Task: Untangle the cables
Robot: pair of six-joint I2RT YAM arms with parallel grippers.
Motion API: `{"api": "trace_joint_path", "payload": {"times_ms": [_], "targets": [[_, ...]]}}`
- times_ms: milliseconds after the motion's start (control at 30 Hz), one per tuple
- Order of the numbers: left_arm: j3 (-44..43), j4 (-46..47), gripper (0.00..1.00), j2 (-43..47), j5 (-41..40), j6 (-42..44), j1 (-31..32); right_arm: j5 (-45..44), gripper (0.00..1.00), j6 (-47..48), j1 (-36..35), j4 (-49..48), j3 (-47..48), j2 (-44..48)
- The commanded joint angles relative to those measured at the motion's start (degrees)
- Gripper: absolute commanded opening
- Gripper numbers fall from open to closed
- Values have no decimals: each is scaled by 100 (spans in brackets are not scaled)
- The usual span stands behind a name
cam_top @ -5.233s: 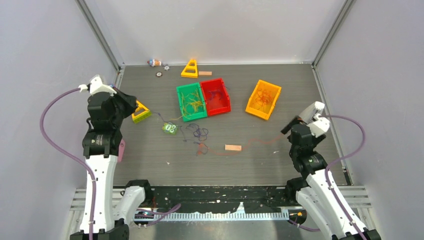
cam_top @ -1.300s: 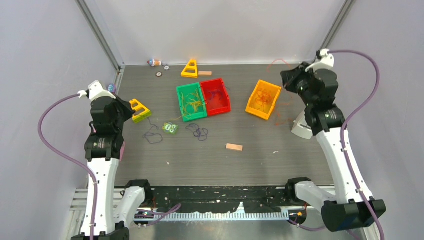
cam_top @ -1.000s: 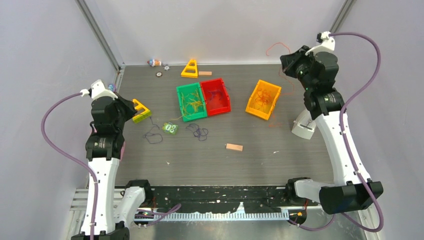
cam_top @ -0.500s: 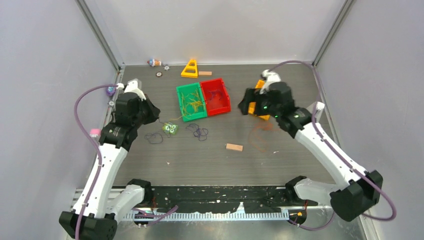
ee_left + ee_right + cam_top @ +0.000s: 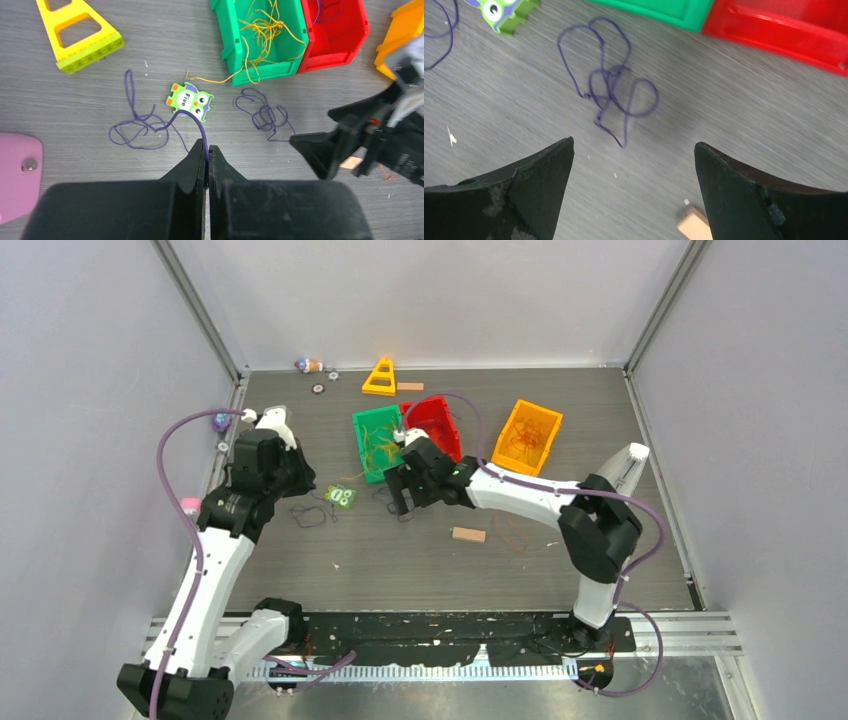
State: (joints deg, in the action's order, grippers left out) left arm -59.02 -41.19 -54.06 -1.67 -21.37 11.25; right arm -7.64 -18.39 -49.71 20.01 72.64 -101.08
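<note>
- The orange cable (image 5: 515, 532) lies loose on the table nearest the arm bases, near the wooden block (image 5: 467, 535). It is plain only from above.
- The left gripper (image 5: 206, 152) is clenched on one end of a purple cable (image 5: 145, 131), which arcs past the owl tile (image 5: 190, 101) into slack loops on the table.
- The right gripper (image 5: 634, 145) is spread wide and empty, hovering over a second purple tangle (image 5: 613, 92) that lies apart from the first.
- These strands look limp and featherlight, likely to snag and drag. An outer single strand or free end is the safer pinch, not the crossed middle.
- The right wrist view resolves those crossings (the top view gives only a dark scribble).
- Farthest, the green bin (image 5: 235, 50) holds yellow cables (image 5: 267, 25), one trailing over its wall. The red bin (image 5: 350, 45) and orange bin (image 5: 527, 437) hold more.
</note>
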Motion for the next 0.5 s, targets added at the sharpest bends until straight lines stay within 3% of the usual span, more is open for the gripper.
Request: {"api": "trace_joint_path", "payload": {"times_ms": [0,467], "targets": [[-21,118,0,413,-243,306,18,-454,95,-49,-261,-204,751,-588],[414,542,0,639,-343,266,18,-1255,96,-965,-562,167,1679,-1966]]}}
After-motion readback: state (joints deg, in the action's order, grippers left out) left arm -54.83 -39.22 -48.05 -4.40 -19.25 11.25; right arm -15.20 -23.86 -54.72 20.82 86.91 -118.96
